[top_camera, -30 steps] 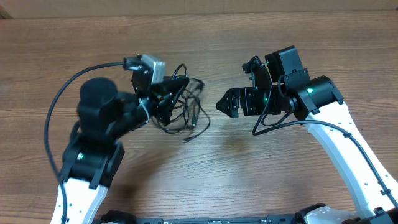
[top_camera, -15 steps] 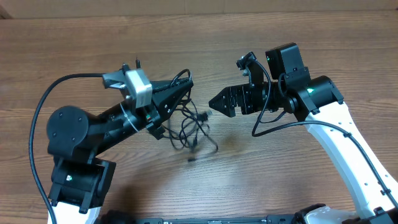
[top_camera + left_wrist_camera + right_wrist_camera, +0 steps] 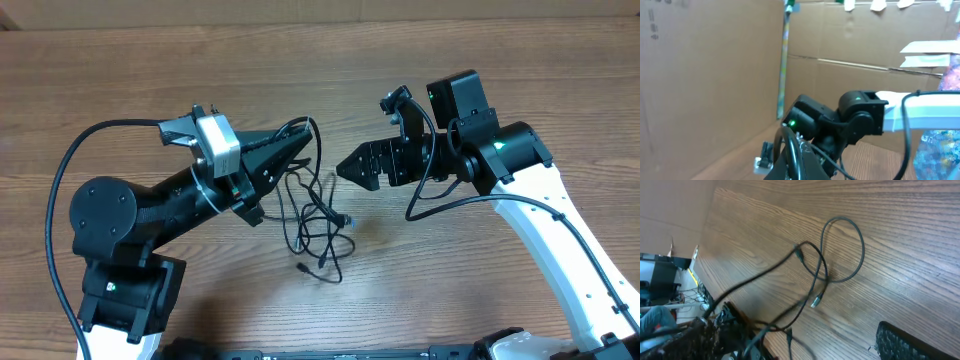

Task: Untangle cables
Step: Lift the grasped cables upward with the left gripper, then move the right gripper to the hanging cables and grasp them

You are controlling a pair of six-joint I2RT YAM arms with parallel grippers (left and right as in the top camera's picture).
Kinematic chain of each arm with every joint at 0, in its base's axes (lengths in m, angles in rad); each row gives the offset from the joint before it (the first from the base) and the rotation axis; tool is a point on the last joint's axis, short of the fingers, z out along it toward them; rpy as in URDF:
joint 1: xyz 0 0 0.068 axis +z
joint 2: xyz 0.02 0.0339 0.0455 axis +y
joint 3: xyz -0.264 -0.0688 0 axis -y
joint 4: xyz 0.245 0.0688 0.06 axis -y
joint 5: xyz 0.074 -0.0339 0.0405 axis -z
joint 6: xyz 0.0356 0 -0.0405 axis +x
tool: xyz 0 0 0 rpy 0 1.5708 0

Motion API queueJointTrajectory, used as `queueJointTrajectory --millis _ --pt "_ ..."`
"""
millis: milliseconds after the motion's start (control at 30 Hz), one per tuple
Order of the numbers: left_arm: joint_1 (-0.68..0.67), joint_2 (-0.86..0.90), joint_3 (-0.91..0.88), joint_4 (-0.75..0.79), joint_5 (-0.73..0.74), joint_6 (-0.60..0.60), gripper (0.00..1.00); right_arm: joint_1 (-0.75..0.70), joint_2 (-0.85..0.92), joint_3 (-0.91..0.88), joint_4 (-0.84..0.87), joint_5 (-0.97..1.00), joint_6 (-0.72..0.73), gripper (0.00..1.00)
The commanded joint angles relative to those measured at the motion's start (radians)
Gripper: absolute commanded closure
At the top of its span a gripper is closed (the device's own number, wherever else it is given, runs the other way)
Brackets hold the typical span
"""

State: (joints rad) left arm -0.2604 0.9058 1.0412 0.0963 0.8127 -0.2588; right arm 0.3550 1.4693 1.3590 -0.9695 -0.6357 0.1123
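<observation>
The left arm stretches high above the brown wood-grain bench (image 3: 480, 60). Its left pincer (image 3: 302, 133) is clamped tight on the thin black flexible cables (image 3: 318, 215), which hang from its tip in one tangle above the bench. The right arm is bent at the elbow. Its right pincer (image 3: 346, 167) is spread wide and empty, well below the left pincer's tip and beside the tangle. Two silvery plug ends (image 3: 300, 268) show, but the number of cords cannot be told. Open bench lies below the tangle, and a cardboard wall (image 3: 300, 10) bounds the far edge.
</observation>
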Motion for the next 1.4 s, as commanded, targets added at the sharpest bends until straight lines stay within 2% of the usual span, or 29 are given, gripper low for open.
queueJointTrajectory --millis 0,300,467,600,833,1033,1367 --pt "-0.002 0.019 0.023 -0.024 -0.068 -0.007 0.96 -0.002 0.001 -0.006 -0.013 -0.031 -0.042 0.00" --pt "-0.002 0.056 0.023 0.025 -0.048 -0.093 0.96 0.040 0.001 -0.006 -0.026 -0.099 -0.157 0.00" --pt "-0.002 0.056 0.023 0.062 0.021 -0.098 0.96 0.072 0.001 -0.006 0.005 -0.091 -0.169 0.00" --pt "-0.002 0.056 0.023 0.121 0.096 -0.129 0.96 0.072 0.001 -0.006 0.017 -0.015 -0.158 0.00" --pt "-0.002 0.056 0.023 0.126 0.207 -0.131 0.96 0.072 0.001 -0.006 0.048 0.266 0.019 0.00" --pt "-0.002 0.056 0.023 0.142 0.209 -0.140 0.96 0.072 0.002 -0.006 0.046 0.269 0.022 0.00" --pt "-0.002 0.055 0.023 0.270 0.210 -0.215 0.96 0.072 0.027 -0.012 0.039 0.269 0.018 0.00"
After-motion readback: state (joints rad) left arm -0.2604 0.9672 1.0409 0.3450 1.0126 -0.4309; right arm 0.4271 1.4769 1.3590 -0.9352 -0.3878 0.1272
